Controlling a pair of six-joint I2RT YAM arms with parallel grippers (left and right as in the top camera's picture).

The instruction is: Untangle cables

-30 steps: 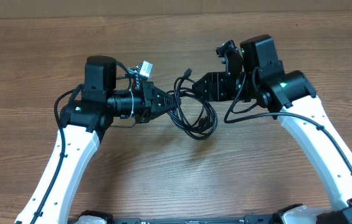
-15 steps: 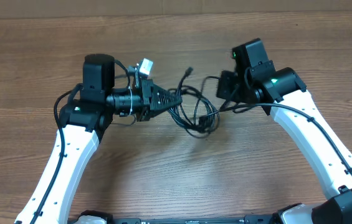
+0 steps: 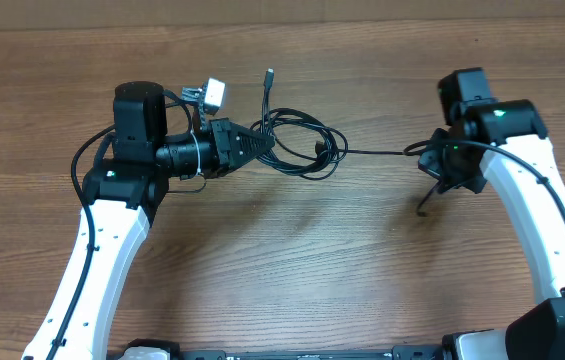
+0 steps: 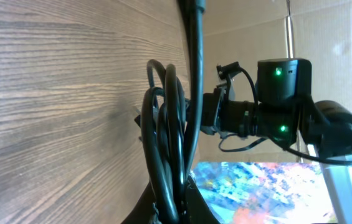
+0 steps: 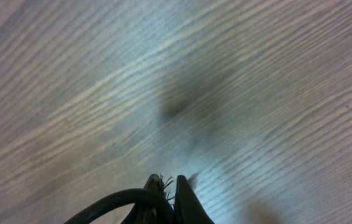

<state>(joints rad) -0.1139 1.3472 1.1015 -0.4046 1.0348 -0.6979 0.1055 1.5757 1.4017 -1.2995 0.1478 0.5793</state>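
The cables (image 3: 302, 150) are thin black cords looped in a loose bundle above the table's middle, with one plug end (image 3: 268, 76) sticking toward the far side. My left gripper (image 3: 252, 146) is shut on the bundle's left side; in the left wrist view the loops (image 4: 171, 137) run up from between its fingers (image 4: 177, 210). One strand (image 3: 382, 153) stretches straight from the bundle to my right gripper (image 3: 436, 160), which is shut on it. In the right wrist view the cord (image 5: 110, 204) curves out from the closed fingertips (image 5: 185, 198). A short tail (image 3: 423, 207) hangs below the right gripper.
The wooden table (image 3: 292, 260) is bare. A small silvery-white camera (image 3: 212, 93) sits on the left wrist. Cardboard walls (image 4: 325, 37) and a colourful surface (image 4: 256, 193) show beyond the table in the left wrist view, along with the right arm (image 4: 281, 112).
My right gripper has moved right, away from the bundle, drawing one strand out straight. My left gripper has shifted left and toward the far side with the bundle.
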